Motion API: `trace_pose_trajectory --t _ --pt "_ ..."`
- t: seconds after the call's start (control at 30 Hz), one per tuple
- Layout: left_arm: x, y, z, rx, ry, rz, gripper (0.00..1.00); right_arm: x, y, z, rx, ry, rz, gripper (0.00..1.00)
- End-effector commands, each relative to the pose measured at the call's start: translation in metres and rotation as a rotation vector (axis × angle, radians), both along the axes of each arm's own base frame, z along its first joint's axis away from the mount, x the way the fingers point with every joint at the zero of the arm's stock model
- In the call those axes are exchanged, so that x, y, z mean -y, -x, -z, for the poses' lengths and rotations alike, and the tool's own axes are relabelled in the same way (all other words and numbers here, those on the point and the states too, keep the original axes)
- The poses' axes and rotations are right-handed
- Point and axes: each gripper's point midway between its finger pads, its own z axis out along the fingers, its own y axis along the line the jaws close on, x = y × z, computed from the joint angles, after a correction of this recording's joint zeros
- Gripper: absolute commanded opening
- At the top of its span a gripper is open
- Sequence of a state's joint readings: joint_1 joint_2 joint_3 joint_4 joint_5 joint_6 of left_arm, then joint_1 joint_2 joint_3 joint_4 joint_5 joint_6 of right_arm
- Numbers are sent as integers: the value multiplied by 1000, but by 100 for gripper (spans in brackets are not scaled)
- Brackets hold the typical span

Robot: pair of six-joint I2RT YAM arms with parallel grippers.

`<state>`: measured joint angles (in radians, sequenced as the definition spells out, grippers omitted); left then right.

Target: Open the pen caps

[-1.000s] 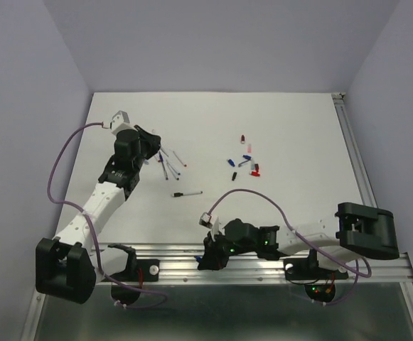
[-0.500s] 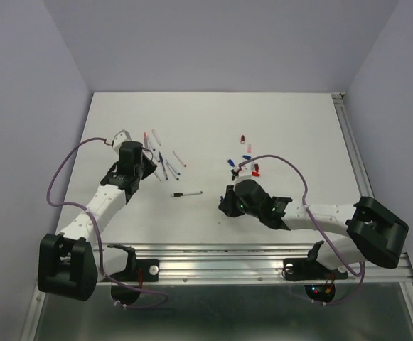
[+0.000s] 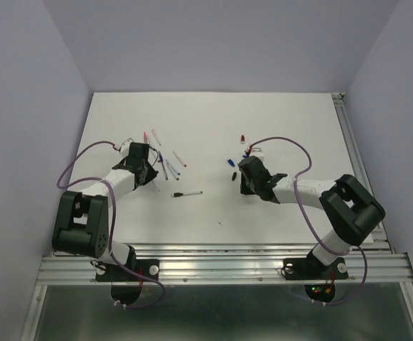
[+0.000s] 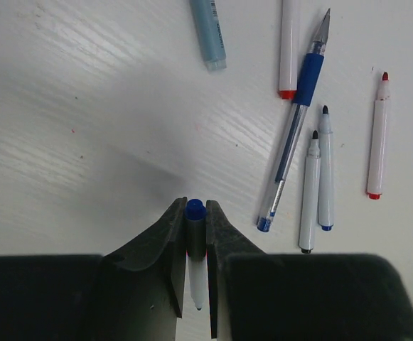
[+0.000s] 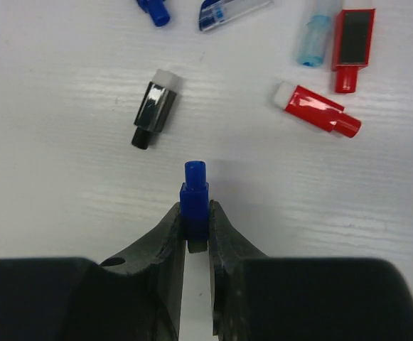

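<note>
Top view: the loose caps [image 3: 230,162] lie just off the table [image 3: 298,121] centre, toward three o'clock. Left wrist: my left pincer [image 4: 195,213] clamps a blue-ended pen [image 4: 195,210], which I'd lower and release onto the table. Right wrist: my right pincer [image 5: 194,213] nips the blue cap [image 5: 194,186]; I'd lower it, then release short of the black cap [image 5: 153,106] at eleven o'clock.

Loose pens [image 4: 308,78] are lying on the surface [image 3: 213,114] at the left, just beyond the left gripper [image 4: 195,213], which is clamping a held pen [image 4: 195,245]. Pen caps [image 5: 317,116] are lying at the right, just beyond the right gripper [image 5: 195,217], which is clamping a held cap [image 5: 194,190]. A lone pen [image 3: 187,193] is lying between both groups.
</note>
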<state>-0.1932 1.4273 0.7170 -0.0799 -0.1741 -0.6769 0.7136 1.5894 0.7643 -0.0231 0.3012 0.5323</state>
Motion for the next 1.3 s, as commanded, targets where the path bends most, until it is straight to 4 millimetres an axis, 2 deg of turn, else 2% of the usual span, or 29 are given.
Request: trace_pose_trajectory --t 0.0,0.1,0.23,0.3,0.33,0.4,0.5,0.53,0.57,0.63,0.67,0.77,0.8,0.87,0.93,1.0,1.03,1.07,1.1,1.13,1.17,1.2,1.23,1.27 --pt "-4 -25 -16 57 -20 -15 16 7 -22 -7 25 42 22 10" --pt "-6 -28 -13 52 -24 -33 22 7 -25 -6 11 43 16 16" --pt "-6 -31 -13 58 -26 -38 40 5 -26 -12 24 36 7 34" --pt "-6 -33 -13 55 -29 -36 44 6 -25 -14 20 44 6 40" --pt "-5 -35 -14 57 -26 -33 47 4 -25 -19 24 38 -7 49" --pt "-3 -36 -14 55 -21 -24 48 2 -22 -23 12 37 -33 61" --pt "3 -36 -22 73 5 -2 57 -3 -13 -31 0 10 -88 71" --pt "4 -35 -24 79 12 3 62 -4 -10 -32 1 12 -121 73" --pt "6 -34 -30 96 23 13 73 -5 -6 -38 17 0 -157 80" --pt "11 -32 -38 110 41 46 86 -15 5 -45 20 -24 -275 91" --pt "13 -29 -40 113 52 53 93 -20 10 -49 22 -38 -329 100" --pt "19 -18 -60 169 105 66 99 -44 26 -67 69 -78 -509 100" --pt "19 -15 -64 179 117 64 99 -57 35 -70 90 -65 -591 100" --pt "17 -6 -75 209 138 34 99 -72 42 -72 104 -47 -671 100" --pt "16 3 -77 211 150 26 99 -98 50 -74 131 -26 -799 100" --pt "11 18 -75 205 156 -8 99 -114 53 -72 147 4 -888 100" --pt "9 22 -73 199 155 -22 99 -133 53 -72 165 21 -968 100" --pt "7 30 -66 183 153 -27 99 -138 57 -67 143 42 -1015 100" --pt "5 38 -68 185 163 -46 99 -147 56 -67 142 53 -1051 100" --pt "3 42 -67 188 167 -58 99 -164 52 -79 188 62 -1098 100" --pt "3 46 -66 190 167 -60 99 -171 50 -79 195 75 -1117 100" --pt "2 53 -64 198 175 -62 99 -178 52 -63 174 102 -1154 100" --pt "3 57 -62 197 183 -61 99 -189 46 -71 202 96 -1163 100" --pt "3 62 -57 188 186 -57 99 -195 45 -68 206 95 -1179 100"
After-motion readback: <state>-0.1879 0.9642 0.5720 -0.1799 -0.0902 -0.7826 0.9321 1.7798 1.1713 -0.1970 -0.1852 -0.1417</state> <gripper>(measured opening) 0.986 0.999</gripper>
